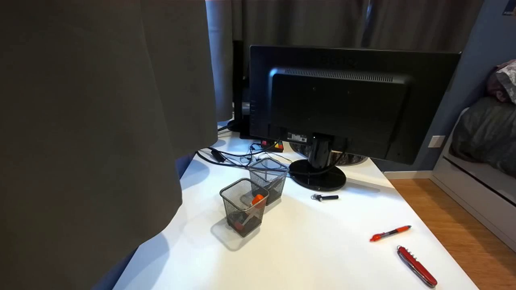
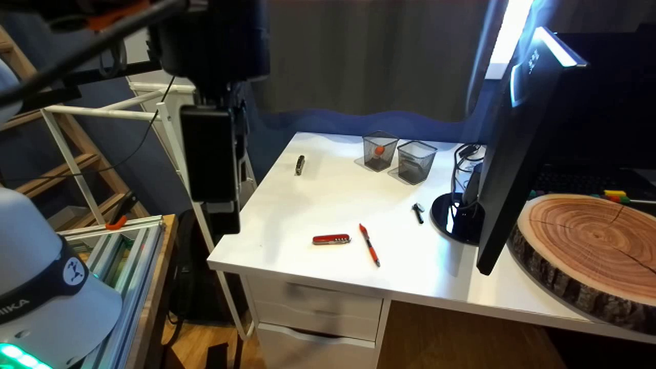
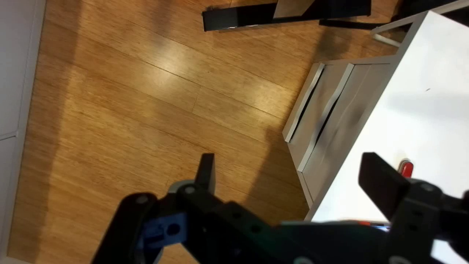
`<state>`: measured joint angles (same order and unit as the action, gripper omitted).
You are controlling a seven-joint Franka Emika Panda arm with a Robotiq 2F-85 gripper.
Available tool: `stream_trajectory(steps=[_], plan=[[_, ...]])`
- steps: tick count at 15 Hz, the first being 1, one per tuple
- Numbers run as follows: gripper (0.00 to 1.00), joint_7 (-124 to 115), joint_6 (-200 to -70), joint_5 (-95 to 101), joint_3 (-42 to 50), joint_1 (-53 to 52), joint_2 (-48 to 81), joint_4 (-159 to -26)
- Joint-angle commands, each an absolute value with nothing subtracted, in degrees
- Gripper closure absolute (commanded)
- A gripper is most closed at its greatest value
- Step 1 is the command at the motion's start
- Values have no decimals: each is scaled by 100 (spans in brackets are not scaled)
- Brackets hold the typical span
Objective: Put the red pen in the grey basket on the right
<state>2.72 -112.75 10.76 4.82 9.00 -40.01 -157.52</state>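
The red pen (image 1: 390,233), thin and orange-red with a dark middle, lies on the white desk; it also shows in an exterior view (image 2: 369,245). In the wrist view only a small orange bit, probably the pen (image 3: 364,222), shows past the gripper body. Two grey mesh baskets stand at the curtain side. The right one (image 2: 414,168) holds dark things and is also in an exterior view (image 1: 278,184); the left one (image 2: 376,160) holds an orange-topped thing. My gripper (image 3: 288,157) is open and empty, above the desk edge and floor, away from the pen.
A red pocket knife (image 1: 417,266) lies beside the pen. A small black item (image 2: 418,214) lies near the monitor (image 1: 342,108) and its stand. A dark item (image 2: 300,165) lies by the desk's far edge. Cables (image 1: 238,154) run behind the baskets. A wood slab (image 2: 589,246) is beyond the monitor.
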Motion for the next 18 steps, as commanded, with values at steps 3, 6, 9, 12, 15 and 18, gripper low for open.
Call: stream_trajectory(steps=[3,6,9,12,15,18], plan=[[0,253,-11260,1094,511,866,-4003,-15744],[0,548,-11940,1320,469,704,-3545,-15607],[0,779,-13166,1463,316,406,-2511,-15183],[0,1147,-14439,1197,272,-38,-1626,-14837],[0,2174,-15375,445,508,-574,-587,-14512],[0,3477,-16052,-744,951,-1435,381,-14376]])
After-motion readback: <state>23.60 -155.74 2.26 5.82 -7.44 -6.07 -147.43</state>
